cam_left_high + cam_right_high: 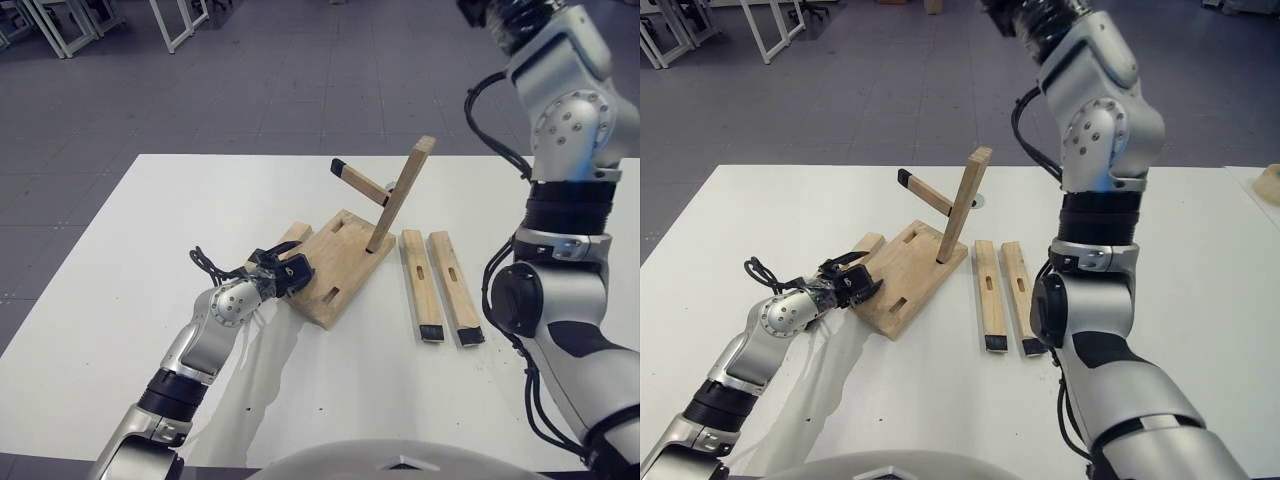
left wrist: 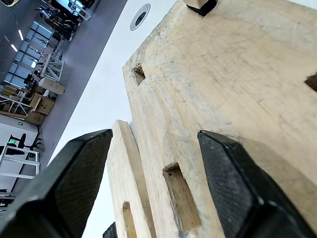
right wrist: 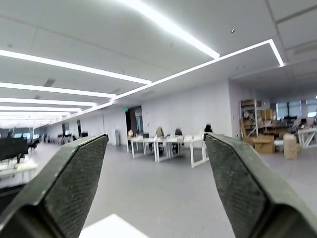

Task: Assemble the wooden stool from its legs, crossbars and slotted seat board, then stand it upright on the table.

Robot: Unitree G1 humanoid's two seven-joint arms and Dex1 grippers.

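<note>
Your left gripper [image 1: 291, 272] sits low at the near-left edge of the seat [image 1: 338, 262]. Its fingers [image 2: 74, 183] are apart and straddle that edge without clamping it; I judge it is placed there to steady or shift the board. The seat lies on the table [image 1: 120, 300], seemingly propped on a spare leg [image 1: 295, 234] that pokes out from under its left side (which would explain the tilt). Just right of it, two loose legs [image 1: 422, 285] lie side by side, handy for the next slots. Farther back, the upright leg [image 1: 400, 195] leans in a seat slot and carries a crossbar [image 1: 362, 181]. Your right gripper [image 3: 156, 144] is raised high, fingers apart and empty, clear of the work.
</note>
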